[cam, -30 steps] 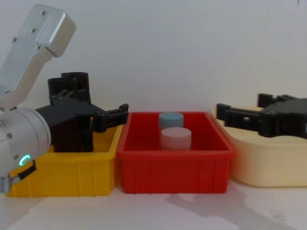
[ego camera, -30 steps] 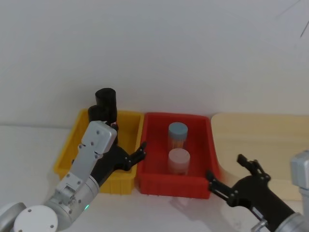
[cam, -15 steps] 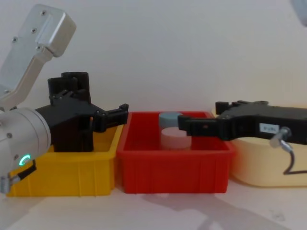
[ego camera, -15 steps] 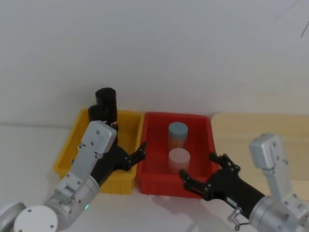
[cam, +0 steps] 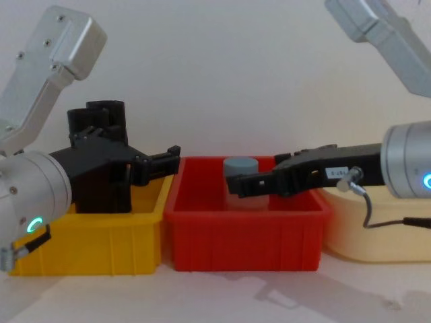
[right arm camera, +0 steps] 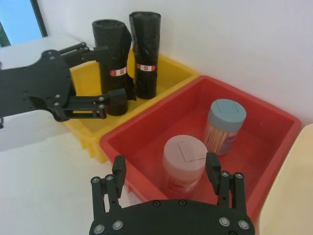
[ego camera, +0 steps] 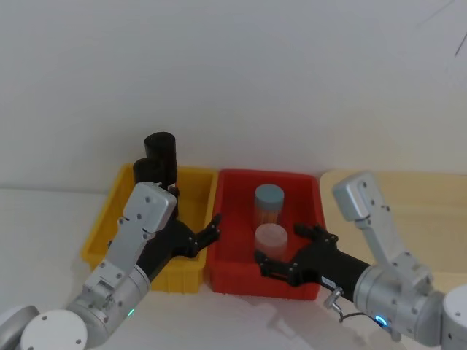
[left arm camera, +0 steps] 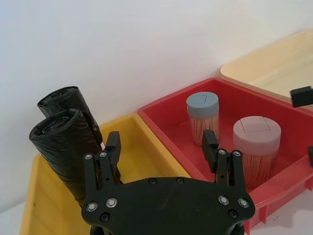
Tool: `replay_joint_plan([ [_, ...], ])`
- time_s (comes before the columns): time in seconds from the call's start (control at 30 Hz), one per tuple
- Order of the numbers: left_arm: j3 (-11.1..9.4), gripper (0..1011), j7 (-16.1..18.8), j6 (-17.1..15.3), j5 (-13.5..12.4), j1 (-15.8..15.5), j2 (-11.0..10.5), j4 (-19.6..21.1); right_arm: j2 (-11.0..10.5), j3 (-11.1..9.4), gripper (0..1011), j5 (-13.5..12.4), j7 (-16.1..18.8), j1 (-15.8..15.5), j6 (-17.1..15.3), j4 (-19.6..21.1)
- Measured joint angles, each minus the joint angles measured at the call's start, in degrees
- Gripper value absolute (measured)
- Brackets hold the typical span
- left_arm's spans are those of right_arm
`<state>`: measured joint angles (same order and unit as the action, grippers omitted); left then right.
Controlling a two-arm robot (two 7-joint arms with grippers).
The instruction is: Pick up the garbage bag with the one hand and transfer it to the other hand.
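By garbage bag — left gripper, fingers spread.

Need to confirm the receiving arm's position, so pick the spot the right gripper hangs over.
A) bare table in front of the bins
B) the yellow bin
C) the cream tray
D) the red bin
D: the right gripper hangs open over the red bin, close by the pink-lidded jar inside it.
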<state>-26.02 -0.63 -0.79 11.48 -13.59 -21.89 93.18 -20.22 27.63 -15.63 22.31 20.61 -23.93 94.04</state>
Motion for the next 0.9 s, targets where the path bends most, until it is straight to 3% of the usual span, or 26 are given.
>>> replay_joint_plan([
  [0.4,0.00,1002,0.00,0.00,0.00,0.00,0.00,0.00,1.71,2.19,999,1.86,0.17,5.42,-3.32,-5.71],
  [0.9,0.00,1002,0.00,0.00,0.00,0.00,0.00,0.00,3.90,3.67,999,4.15,-0.34,9.57,-4.11,-11.64],
])
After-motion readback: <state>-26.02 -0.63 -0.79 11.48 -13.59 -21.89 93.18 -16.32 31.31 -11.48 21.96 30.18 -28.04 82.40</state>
